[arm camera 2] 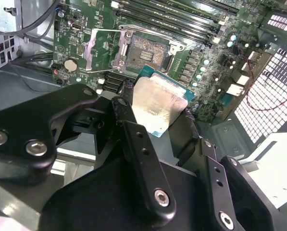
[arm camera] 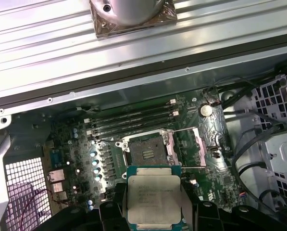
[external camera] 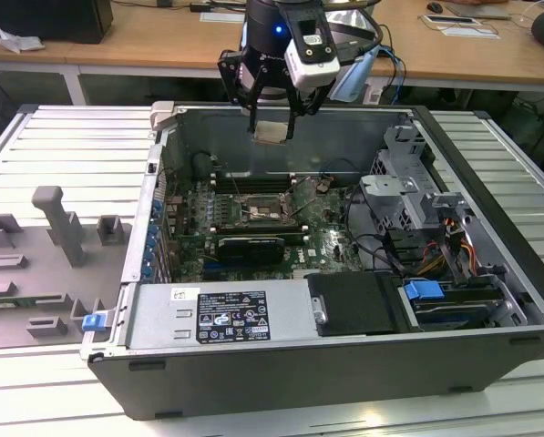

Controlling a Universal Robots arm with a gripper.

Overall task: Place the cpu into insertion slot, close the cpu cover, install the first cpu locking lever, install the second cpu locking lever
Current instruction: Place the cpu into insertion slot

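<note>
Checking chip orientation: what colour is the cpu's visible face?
The cpu shows silvery-grey metal, clearest in the first wrist view.

Bright, even light. Strong glare on the silvery square metal cpu [arm camera 2: 155, 108] in the second wrist view. Shadow inside the dark grey computer case [external camera: 344, 375]; soft sheen along the ribbed aluminium worktop [external camera: 71, 146].

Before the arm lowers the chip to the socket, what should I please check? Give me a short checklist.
1. cpu gripped by the gripper: ok, clamped on two opposite edges.
2. insertion slot empty: ok, contacts bare.
3. cpu cover open: ok, swung to one side of the slot.
4. cpu lined up with the slot: cannot tell; it hangs above the motherboard.
</note>
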